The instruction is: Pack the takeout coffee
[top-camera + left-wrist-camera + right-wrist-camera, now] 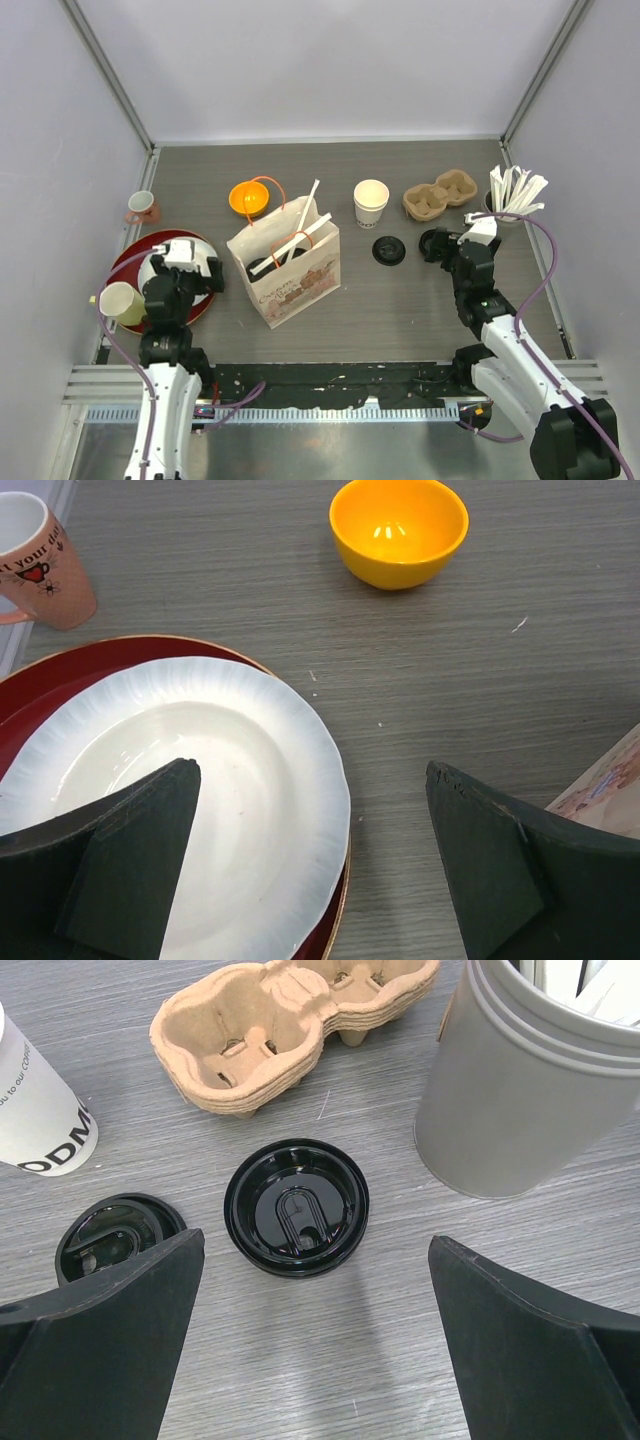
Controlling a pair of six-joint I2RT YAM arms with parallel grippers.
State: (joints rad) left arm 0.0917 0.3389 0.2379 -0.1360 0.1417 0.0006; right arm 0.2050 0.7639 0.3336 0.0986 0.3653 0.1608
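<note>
Two nested white paper cups stand lidless behind the middle of the table; their side shows at the left edge of the right wrist view (40, 1110). Two black lids lie loose on the table, one (297, 1207) straight ahead of my right gripper (316, 1240) and one (110, 1238) half hidden by its left finger. The overhead view shows a black lid (389, 250) left of the right gripper (437, 244), which is open and empty. My left gripper (188, 275) (312, 770) hangs open over the white plate's (250, 730) right rim.
A brown paper bag (290, 275) stands open at centre, white sticks across its mouth and something black inside. A pulp cup carrier (440, 193) (290, 1025) and a grey holder (520, 1090) stand at the back right. An orange bowl (249, 198), pink cup (142, 207), cream mug (122, 303) and red plate (130, 262) are at the left.
</note>
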